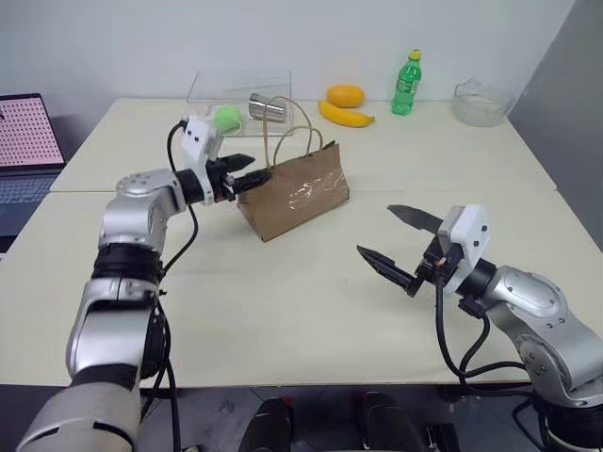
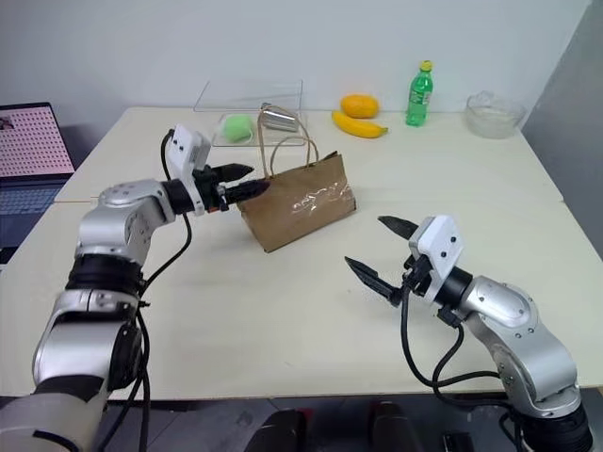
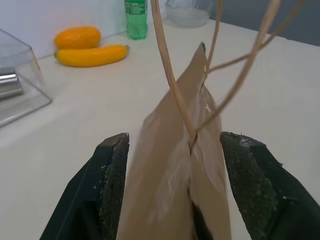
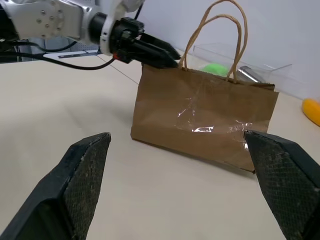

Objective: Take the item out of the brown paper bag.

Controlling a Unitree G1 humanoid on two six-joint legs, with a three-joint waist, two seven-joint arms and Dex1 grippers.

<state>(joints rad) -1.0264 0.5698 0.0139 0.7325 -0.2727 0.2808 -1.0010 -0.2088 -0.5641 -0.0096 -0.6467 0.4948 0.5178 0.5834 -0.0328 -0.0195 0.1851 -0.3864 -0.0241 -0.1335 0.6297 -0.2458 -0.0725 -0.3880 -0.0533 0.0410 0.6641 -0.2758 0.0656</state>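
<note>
The brown paper bag stands upright in the middle of the table, its two loop handles up and a shiny tape patch on the side facing me. My left gripper is level at the bag's left end, open, with one finger on each side of the top edge. My right gripper hovers wide open in front of the bag and to its right, pointing at it, with nothing in it. The item is hidden.
At the back of the table lie a banana, an orange fruit, a green bottle and a glass bowl. A clear box behind the bag holds a green ball and a metal cup. A laptop sits far left.
</note>
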